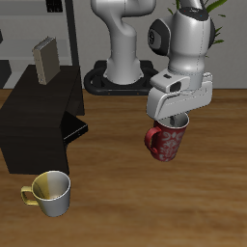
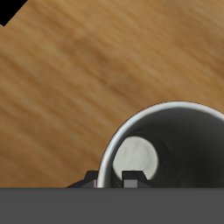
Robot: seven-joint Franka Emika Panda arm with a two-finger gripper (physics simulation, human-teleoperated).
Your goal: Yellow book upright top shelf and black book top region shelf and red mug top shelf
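Observation:
The red mug [image 1: 165, 144] hangs tilted over the wooden table, out in front of the robot's base. My gripper [image 1: 178, 120] is shut on its rim from above. In the wrist view the mug's dark grey inside [image 2: 179, 144] fills the lower right, one finger on each side of the rim. The yellow book [image 1: 45, 60] stands upright on the flat top of the black-brown shelf [image 1: 29, 111], well away from the gripper. I cannot make out the black book against the dark shelf.
A yellow-and-white mug [image 1: 51, 192] stands on the table [image 1: 207, 198] near the front edge, in front of the shelf. The robot's base [image 1: 121, 72] stands at the back, with a plant behind the arm.

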